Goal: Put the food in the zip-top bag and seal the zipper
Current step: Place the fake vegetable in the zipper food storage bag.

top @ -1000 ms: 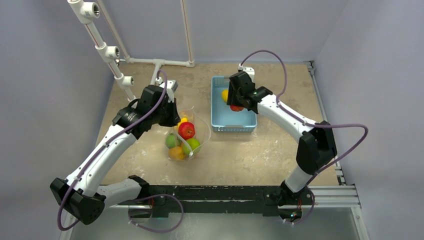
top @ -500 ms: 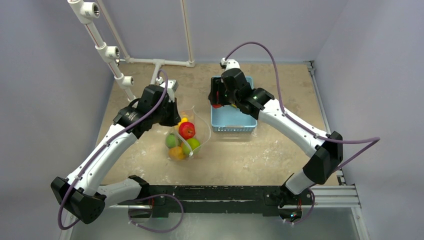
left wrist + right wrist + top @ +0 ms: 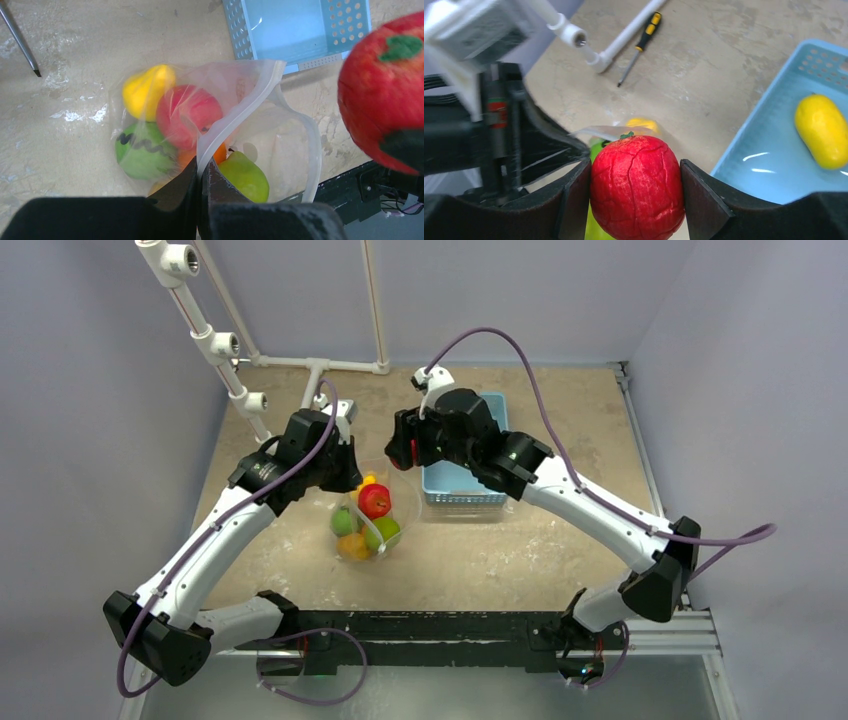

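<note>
The clear zip-top bag (image 3: 392, 502) stands open on the table, with red, yellow, orange, green and striped-green fruits (image 3: 187, 115) inside. My left gripper (image 3: 202, 175) is shut on the bag's mouth edge at the zipper (image 3: 240, 115) and holds it up. My right gripper (image 3: 636, 175) is shut on a red fruit (image 3: 636, 200) and hovers above and just right of the bag's mouth (image 3: 400, 452). That fruit also shows in the left wrist view (image 3: 385, 95). One yellow fruit (image 3: 821, 130) lies in the basket.
The light-blue slotted basket (image 3: 465, 490) stands right of the bag, partly under my right arm. A white pipe frame (image 3: 215, 340) runs along the back left. A yellow-and-black screwdriver (image 3: 639, 47) lies beside the pipe.
My right gripper has risen from the basket with the red fruit and moved left, to a spot over the bag's mouth. The left arm and the bag have not moved.
</note>
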### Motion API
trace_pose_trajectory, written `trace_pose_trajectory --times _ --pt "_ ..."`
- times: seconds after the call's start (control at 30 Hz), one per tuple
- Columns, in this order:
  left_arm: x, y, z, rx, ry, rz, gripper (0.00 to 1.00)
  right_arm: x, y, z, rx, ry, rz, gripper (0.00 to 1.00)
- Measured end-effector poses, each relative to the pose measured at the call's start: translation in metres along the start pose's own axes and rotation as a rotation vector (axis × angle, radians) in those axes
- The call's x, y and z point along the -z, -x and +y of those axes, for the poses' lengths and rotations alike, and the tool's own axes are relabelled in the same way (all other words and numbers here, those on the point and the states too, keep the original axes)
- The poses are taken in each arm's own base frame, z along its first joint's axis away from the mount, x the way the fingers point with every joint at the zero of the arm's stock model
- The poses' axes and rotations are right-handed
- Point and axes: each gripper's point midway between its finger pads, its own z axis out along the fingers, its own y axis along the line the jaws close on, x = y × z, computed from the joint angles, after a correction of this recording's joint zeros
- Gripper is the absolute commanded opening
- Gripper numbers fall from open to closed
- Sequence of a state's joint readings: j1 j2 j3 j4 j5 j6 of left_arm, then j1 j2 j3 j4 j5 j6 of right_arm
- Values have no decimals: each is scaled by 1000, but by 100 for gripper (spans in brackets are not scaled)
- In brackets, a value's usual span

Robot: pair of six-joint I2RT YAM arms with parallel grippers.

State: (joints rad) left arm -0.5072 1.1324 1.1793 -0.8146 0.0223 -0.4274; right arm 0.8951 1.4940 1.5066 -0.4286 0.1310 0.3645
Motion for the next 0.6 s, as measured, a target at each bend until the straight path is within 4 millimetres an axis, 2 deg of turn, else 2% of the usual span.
trace_pose_trajectory --times 0.17,0.3,0.43,0.6 --pt "0 0 0 0 0 0 0 12 3 33 34 114 -18 28" --pt "0 0 0 4 0 0 0 12 -16 54 64 184 21 29" --pt "0 0 0 4 0 0 0 5 -39 61 82 201 74 32" --pt "0 0 0 4 1 1 0 -11 -69 56 91 189 145 36"
